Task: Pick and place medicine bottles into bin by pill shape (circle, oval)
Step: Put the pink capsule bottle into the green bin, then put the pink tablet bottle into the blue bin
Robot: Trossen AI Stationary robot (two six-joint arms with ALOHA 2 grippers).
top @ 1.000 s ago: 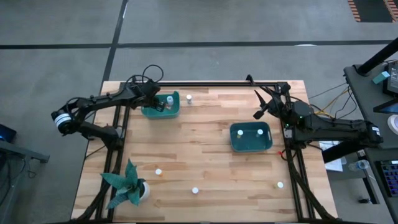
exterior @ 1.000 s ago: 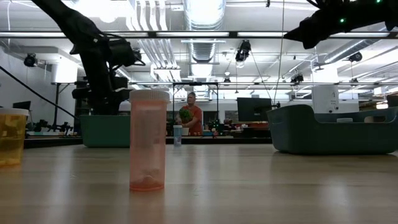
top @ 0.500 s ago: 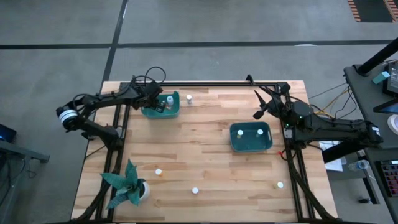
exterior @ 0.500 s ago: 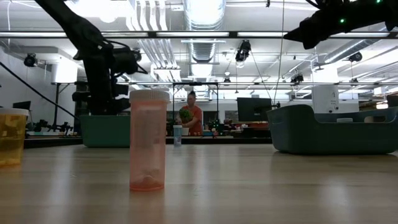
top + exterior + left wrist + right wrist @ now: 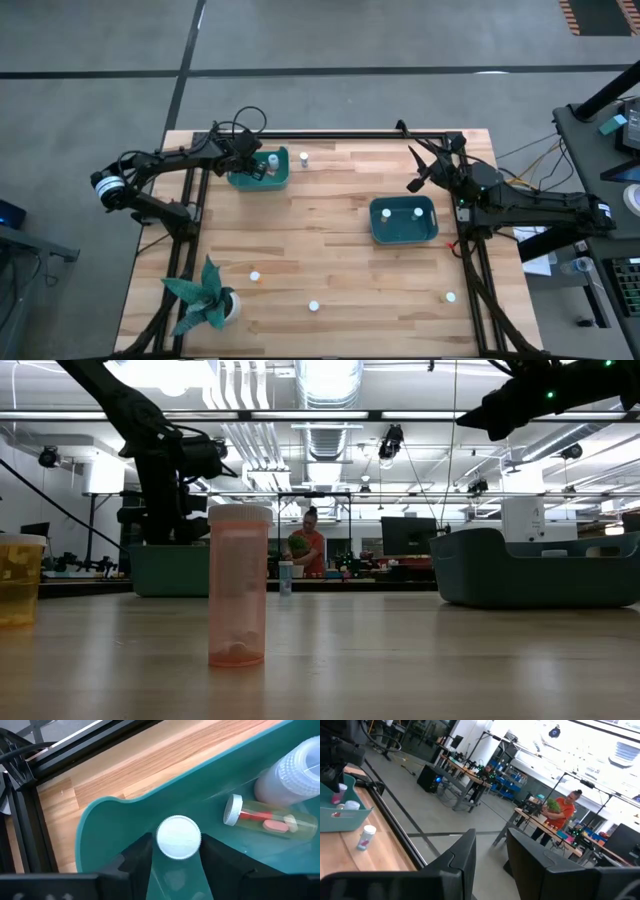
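Teal tray (image 5: 281, 183) at the table's far left corner, seen from above, lay right under the left gripper (image 5: 255, 166). Could have gone wrong there by a lift with the bottle dragged back out, or a knock toppling it onto its neighbours. Showed four loose medicine bottles (image 5: 313, 306) well apart from that claw: one just beside the tray, three along the near edge. Showed the right gripper (image 5: 418, 178) waiting high beside the second tray (image 5: 404, 239), away from every bottle.

From table height, gave only the left arm coming down behind the tray's wall; hid the claw's tip and whatever lay inside. Showed an orange-tinted bottle (image 5: 238, 585) upright in the foreground, untouched, and a person far behind in the room.

Through the left wrist camera, showed a white-capped bottle (image 5: 179, 836) standing on the tray floor, straddled closely by the left claw. Could not be told whether gripped or let go. Risked a snag on the cap if raised too soon. Showed a lying bottle (image 5: 267, 820) with pills visible just beyond, near enough to be struck.

Through the right wrist camera, showed the right claw slightly parted and holding nothing, with all bottles far off.
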